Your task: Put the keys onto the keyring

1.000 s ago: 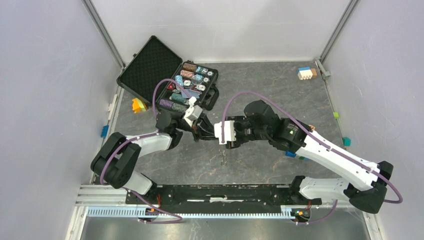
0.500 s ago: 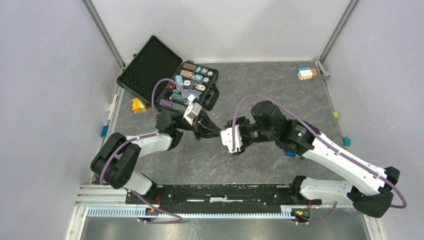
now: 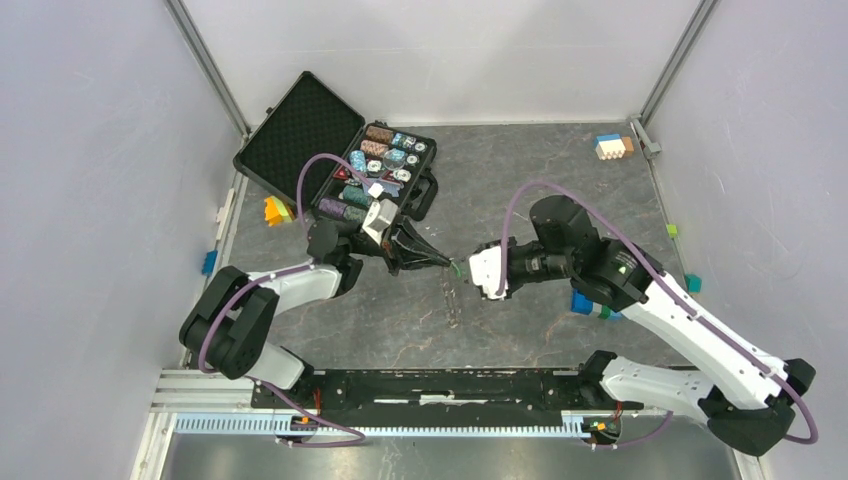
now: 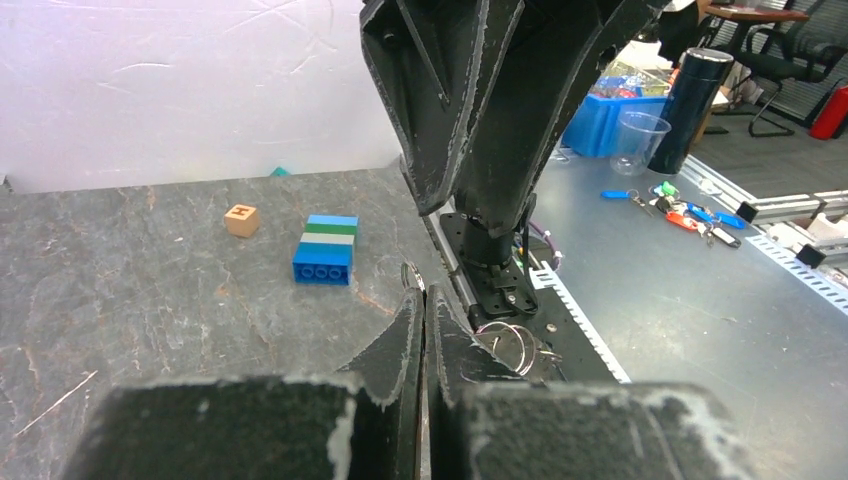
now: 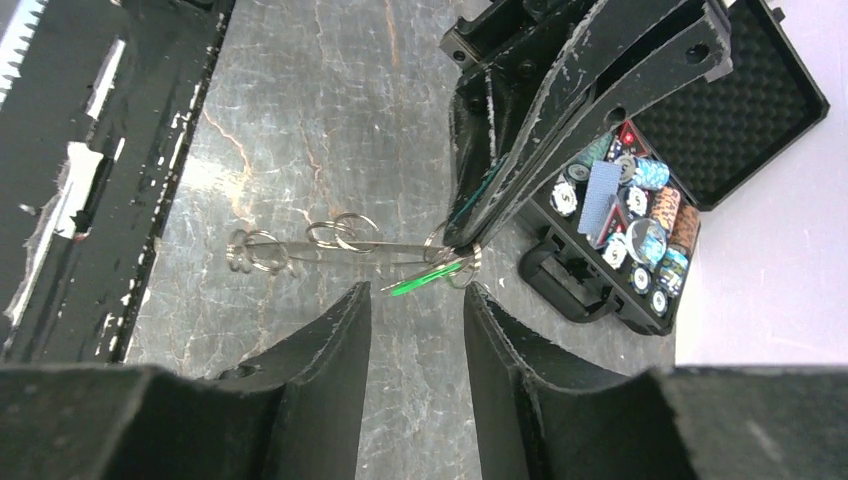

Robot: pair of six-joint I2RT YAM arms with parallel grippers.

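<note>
Step in hand, as judged: threading the green key onto the keyring. One arm steadies the ring while the other works the key.

1. Right fingers (image 5: 320,370), bottom of the right wrist view: apart, with a clear gap, holding nothing.
2. Green key (image 5: 424,279), just beyond that gap at frame centre: it hangs at the keyring (image 5: 470,268), its tip pointing lower left. Whether it is fully threaded cannot be told.
3. Left fingers (image 4: 405,345): pressed together, clamped on the keyring at their tips.
4. Grey keys (image 5: 335,238): a string of rings and keys trailing left from the keyring over the desk (image 5: 300,120).
5. Open case (image 3: 300,135), upper left of the top view: not involved.

Next move, as judged: close the right fingers on the green key's head and feed it round the ring, without dragging the ring out of the left fingers.
</note>
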